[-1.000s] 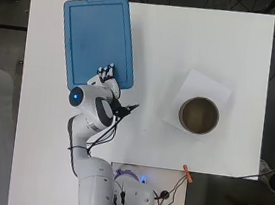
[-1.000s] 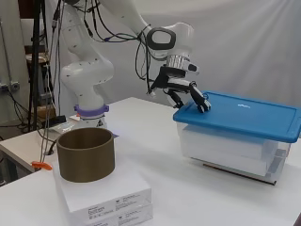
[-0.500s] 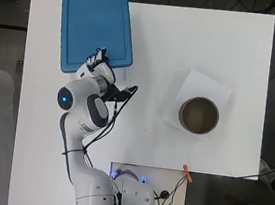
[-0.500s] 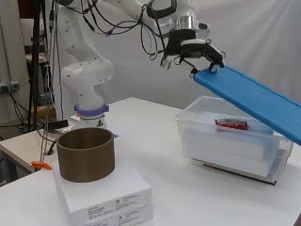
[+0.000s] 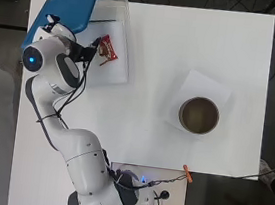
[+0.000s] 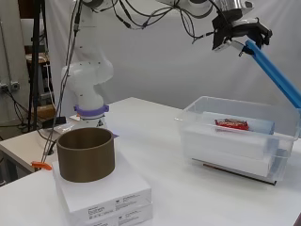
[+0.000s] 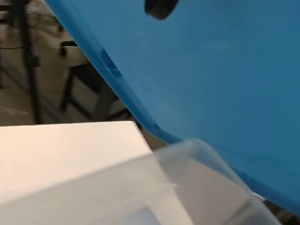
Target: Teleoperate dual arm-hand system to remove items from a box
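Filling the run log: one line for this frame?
hand: shut on blue plastic lid | lid: raised, tilted | clear plastic box: open | red packet: inside

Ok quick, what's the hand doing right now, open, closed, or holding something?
Hand: shut on the blue lid, gripping its raised edge and holding it tilted above the clear box.

The arm rises from its base at the tabletop edge, bends upward and reaches high across to the far side of the workspace. The hand is raised well above the tabletop at the end of the arm. Its fingers are curled and clamp the upper edge of the blue lid, which hangs tilted from the hand.
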